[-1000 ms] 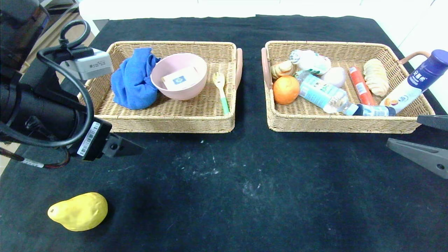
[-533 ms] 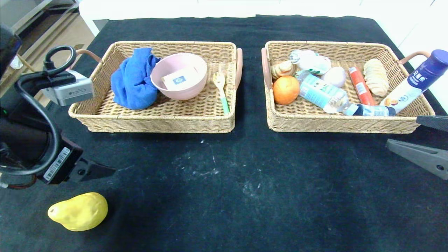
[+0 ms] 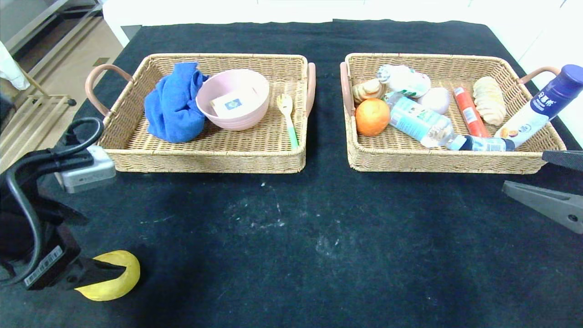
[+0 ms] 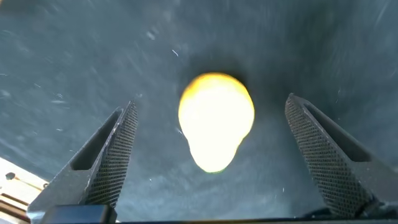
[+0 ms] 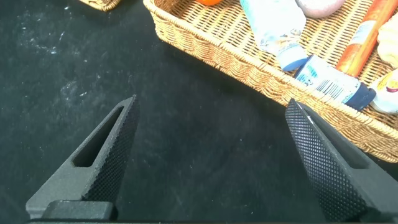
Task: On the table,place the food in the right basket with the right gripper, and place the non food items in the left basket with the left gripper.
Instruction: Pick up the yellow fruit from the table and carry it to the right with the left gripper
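The bench (image 3: 291,237) is a wide top under black cloth with whitish scuffs near its middle. Two wicker baskets sit side by side on its far half. The left basket (image 3: 209,157) holds a crumpled blue cloth (image 3: 173,105), a pink bowl (image 3: 233,101) with a small white box (image 3: 234,103) inside, and a pale fork with a green handle (image 3: 288,119) lying near the basket's right wall. The right basket (image 3: 442,160) is crowded: a clear water bottle (image 3: 421,123) lies across its middle, a white bottle with a dark-blue cap (image 3: 537,109) leans over the basket's right rim, and around them are an orange (image 3: 372,117), a red sausage stick (image 3: 469,117), bread pieces (image 3: 489,105), a white egg-like ball (image 3: 435,99) and a small foil-capped bottle (image 3: 403,79).

The left gripper (image 3: 107,274) is low over the near left corner of the bench, its jaws spread wide on either side of the yellow pear (image 3: 119,284); in the left wrist view the pear (image 4: 216,121) lies between the fingers (image 4: 112,155) with dark cloth showing on both sides, so it looks unheld, though whether the tips touch the bench is hard to judge. The right gripper (image 3: 546,180) hangs at the right edge, just in front of the right basket's near right corner, its jaws apart and empty over bare cloth (image 5: 186,149).
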Motion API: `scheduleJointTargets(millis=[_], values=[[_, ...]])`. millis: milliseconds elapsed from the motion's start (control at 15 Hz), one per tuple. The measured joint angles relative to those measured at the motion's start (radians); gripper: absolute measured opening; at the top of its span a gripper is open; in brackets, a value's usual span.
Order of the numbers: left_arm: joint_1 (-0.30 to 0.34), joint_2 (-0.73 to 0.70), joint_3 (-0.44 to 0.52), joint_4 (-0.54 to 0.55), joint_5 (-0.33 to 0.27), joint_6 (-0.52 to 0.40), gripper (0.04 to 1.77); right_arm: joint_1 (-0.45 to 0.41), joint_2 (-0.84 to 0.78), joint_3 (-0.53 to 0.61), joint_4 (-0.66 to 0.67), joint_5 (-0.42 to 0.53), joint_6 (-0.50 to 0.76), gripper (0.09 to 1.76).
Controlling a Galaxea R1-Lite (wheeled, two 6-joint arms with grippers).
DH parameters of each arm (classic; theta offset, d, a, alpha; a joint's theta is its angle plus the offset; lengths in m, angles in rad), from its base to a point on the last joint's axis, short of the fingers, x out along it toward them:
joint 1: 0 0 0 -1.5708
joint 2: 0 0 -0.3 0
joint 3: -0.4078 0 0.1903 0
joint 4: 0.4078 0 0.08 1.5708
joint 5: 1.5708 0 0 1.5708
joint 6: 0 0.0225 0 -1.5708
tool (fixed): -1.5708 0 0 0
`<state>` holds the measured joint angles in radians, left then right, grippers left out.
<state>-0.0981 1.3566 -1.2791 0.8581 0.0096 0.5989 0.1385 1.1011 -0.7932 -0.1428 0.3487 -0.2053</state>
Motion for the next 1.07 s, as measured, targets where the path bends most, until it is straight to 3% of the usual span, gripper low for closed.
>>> scheduleJointTargets(millis=[200,533,867,1067], values=[[0.001,-0.029,0.063,0.001,-0.001,0.055,1.72,-0.001,0.000,-0.001,0.000,0.000,0.000,1.71],[0.000,-0.049,0.151,-0.009,0.005,0.064,1.72,-0.002,0.000,-0.001,0.000,0.000,0.000,1.71],[0.003,-0.048,0.242,-0.144,0.026,0.064,1.72,-0.003,0.000,-0.001,0.000,0.001,0.000,1.71],[0.003,-0.043,0.275,-0.163,0.050,0.062,1.72,-0.003,0.000,0.000,0.000,0.001,0.000,1.71]])
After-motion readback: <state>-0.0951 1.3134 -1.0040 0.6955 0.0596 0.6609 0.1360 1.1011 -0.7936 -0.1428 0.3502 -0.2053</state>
